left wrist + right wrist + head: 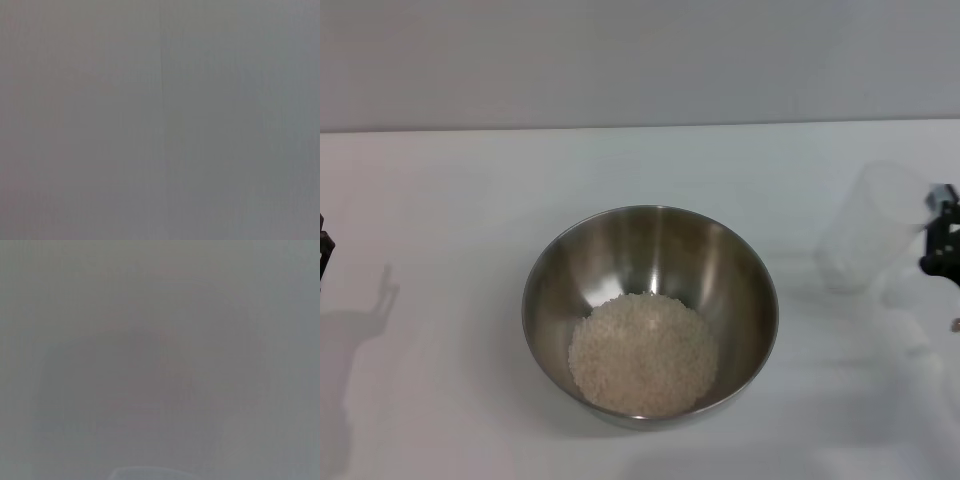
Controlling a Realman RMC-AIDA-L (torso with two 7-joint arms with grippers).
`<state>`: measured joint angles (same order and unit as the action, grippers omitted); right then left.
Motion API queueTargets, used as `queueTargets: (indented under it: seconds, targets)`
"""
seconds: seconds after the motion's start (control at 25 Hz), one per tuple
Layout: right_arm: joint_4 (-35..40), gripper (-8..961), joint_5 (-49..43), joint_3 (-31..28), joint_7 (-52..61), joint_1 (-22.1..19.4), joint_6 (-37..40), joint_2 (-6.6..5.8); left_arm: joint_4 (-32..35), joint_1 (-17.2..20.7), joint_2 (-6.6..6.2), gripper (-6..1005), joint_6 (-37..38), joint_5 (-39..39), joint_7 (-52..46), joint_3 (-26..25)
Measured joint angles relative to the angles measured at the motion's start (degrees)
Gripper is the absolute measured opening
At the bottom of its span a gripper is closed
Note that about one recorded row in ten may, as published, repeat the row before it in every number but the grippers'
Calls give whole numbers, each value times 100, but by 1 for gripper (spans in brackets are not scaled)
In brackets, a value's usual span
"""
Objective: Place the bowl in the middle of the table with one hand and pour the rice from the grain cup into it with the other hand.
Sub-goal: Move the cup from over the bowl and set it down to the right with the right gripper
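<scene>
The stainless-steel bowl [651, 312] stands in the middle of the white table [450, 200]. A pale heap of rice [642, 355] lies in its bottom. The translucent grain cup [867, 230] is at the right, apart from the bowl, and looks empty. My right gripper [942, 238] is at the frame's right edge, against the cup's upper side. The cup is held in my right gripper. My left gripper [324, 248] shows only as a dark sliver at the left edge, far from the bowl. The left wrist view shows only blank grey; the right one also shows a pale curved edge at the bottom.
A grey wall [640, 60] runs along the table's far edge. The left arm's shadow [360, 330] falls on the tabletop at the left.
</scene>
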<state>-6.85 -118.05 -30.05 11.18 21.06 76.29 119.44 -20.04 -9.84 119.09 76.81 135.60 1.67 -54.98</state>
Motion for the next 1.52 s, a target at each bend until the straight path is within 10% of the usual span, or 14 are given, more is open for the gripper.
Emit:
queueTargets:
  seconds: [1.52]
  targets:
    - [-130, 25, -34, 739, -555, 568, -1451, 13, -52, -13, 0, 829, 1, -14, 0, 55]
